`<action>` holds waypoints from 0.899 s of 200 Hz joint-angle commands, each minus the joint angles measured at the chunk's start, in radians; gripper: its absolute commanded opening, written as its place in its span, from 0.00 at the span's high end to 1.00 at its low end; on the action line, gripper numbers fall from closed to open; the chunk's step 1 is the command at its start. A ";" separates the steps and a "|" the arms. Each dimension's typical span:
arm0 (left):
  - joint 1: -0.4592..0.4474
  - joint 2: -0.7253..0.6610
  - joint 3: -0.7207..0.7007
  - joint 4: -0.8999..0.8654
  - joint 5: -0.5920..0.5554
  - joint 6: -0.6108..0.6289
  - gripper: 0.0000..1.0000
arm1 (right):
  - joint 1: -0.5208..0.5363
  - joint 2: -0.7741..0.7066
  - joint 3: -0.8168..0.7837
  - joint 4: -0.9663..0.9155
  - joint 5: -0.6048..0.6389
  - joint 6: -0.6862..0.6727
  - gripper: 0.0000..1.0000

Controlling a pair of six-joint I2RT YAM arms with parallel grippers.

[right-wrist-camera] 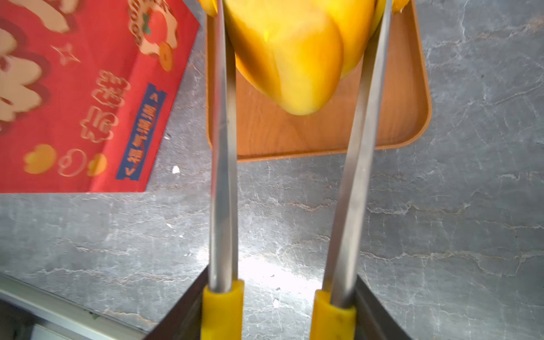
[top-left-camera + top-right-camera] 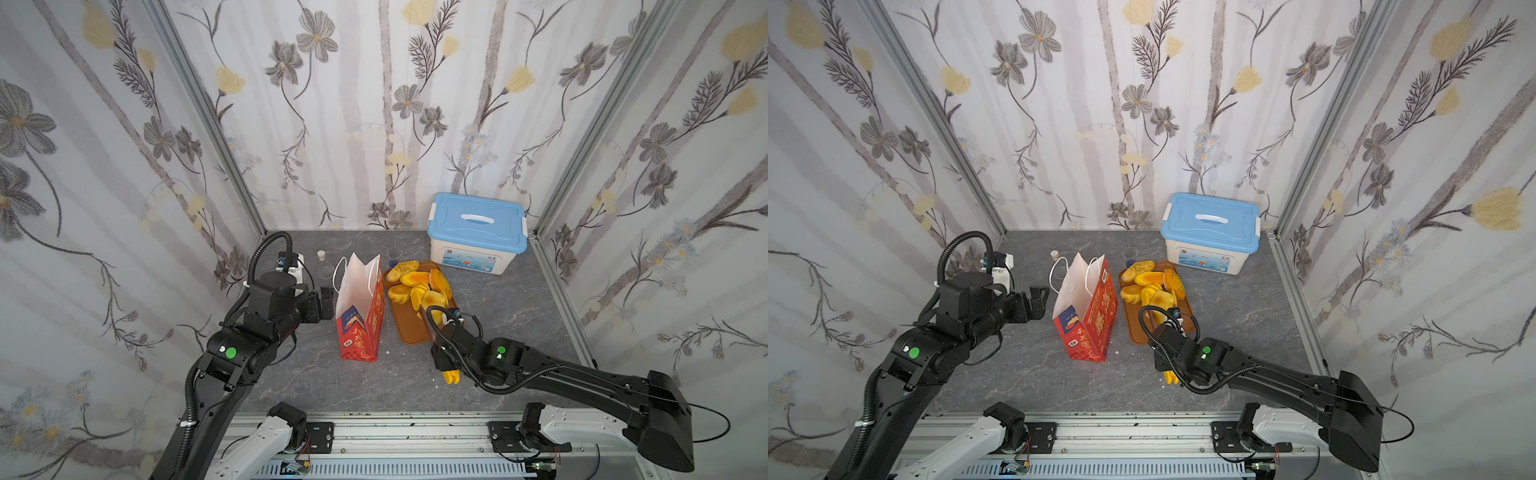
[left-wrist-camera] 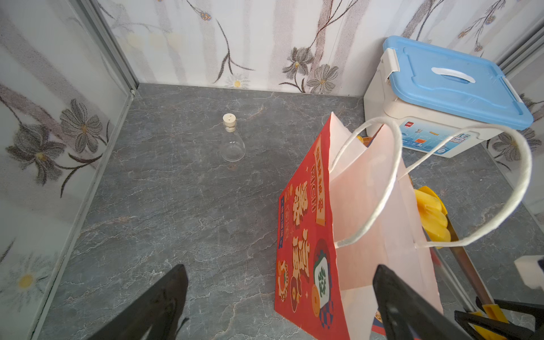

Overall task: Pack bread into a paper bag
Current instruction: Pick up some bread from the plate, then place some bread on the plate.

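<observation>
The red paper bag [image 2: 361,324] stands open on the grey table, its white inside and cord handles [image 3: 382,182] showing. Several yellow-orange bread pieces [image 2: 415,282] lie on a brown tray [image 2: 409,332] just to the right of the bag. My left gripper [image 3: 279,273] is open left of the bag, with nothing between its fingers. My right gripper [image 1: 279,312] is part open on the yellow-sleeved handles of metal tongs [image 1: 223,176]. The tongs' arms are spread around bread [image 1: 294,59] on the tray, beside the bag [image 1: 73,97].
A white box with a blue lid [image 2: 478,232] stands at the back right. A small corked glass flask [image 3: 232,141] stands behind and left of the bag. Flowered walls with metal posts close in the table on three sides.
</observation>
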 commanded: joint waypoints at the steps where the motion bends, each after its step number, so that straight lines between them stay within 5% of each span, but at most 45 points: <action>1: -0.001 0.001 0.012 0.000 -0.012 0.004 0.00 | -0.013 -0.029 0.011 0.035 0.081 -0.037 0.41; 82: -0.001 -0.003 0.063 -0.006 0.246 0.038 0.00 | -0.044 -0.190 0.095 0.041 0.033 -0.178 0.45; 180: 0.000 0.141 0.023 0.145 0.115 -0.063 0.00 | -0.053 -0.235 0.368 0.085 -0.199 -0.412 0.45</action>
